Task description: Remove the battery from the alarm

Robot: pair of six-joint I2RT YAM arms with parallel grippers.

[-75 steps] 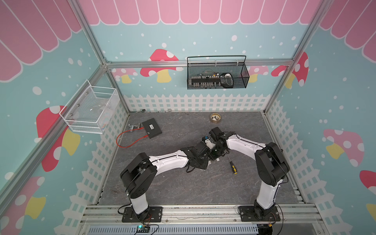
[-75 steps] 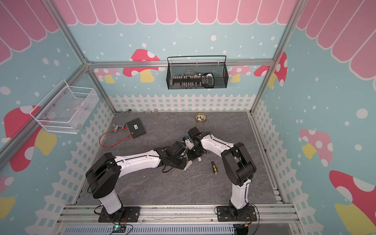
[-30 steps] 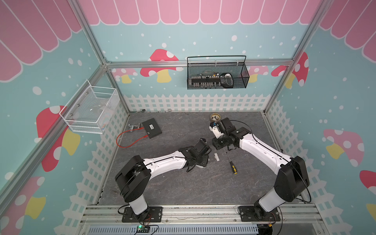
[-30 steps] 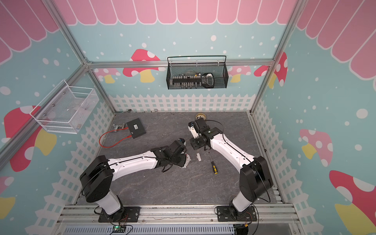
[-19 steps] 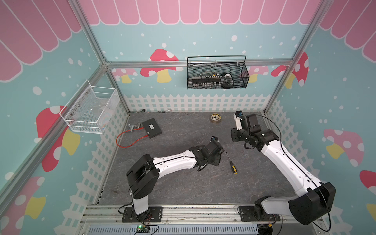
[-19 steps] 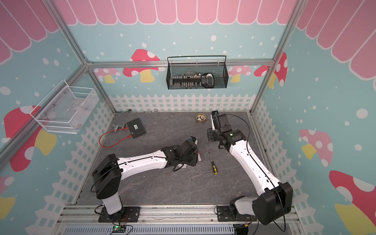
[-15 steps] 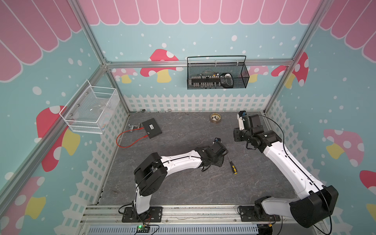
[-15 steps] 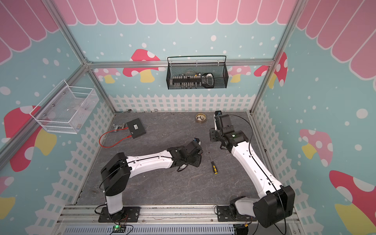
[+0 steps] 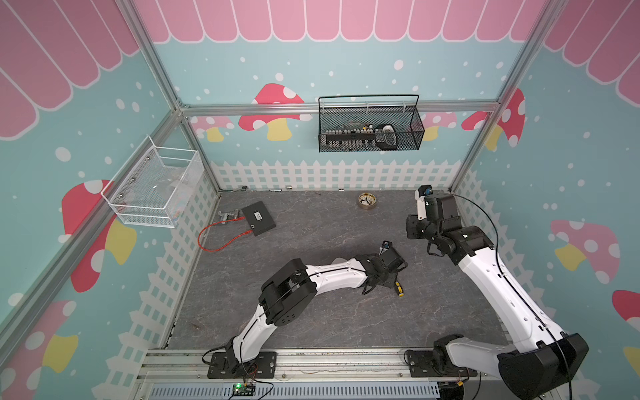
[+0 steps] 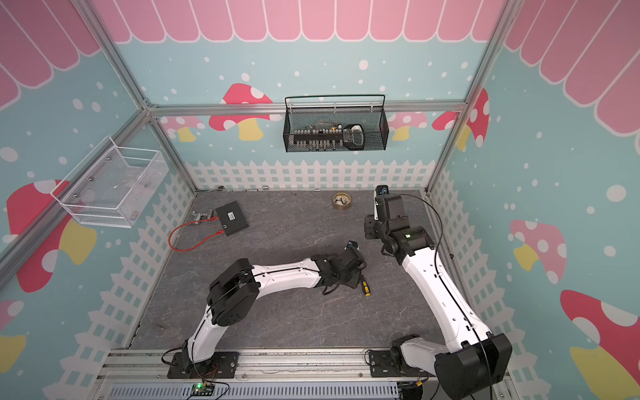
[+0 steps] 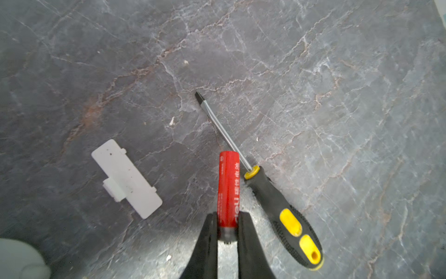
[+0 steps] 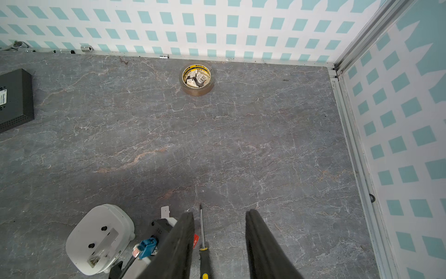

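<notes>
Red battery (image 11: 228,183), pinched at one end by the left gripper (image 11: 228,219), sits just beside a screwdriver (image 11: 277,203). The white alarm (image 12: 100,239) lies back-up on the grey table (image 12: 265,145). The right gripper (image 12: 219,213) has its fingers apart, holding nothing.

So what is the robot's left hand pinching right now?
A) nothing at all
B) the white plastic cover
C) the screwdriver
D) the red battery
D: in the left wrist view the left hand is closed on one end of the red battery, while the screwdriver and the white cover lie loose beside it.
</notes>
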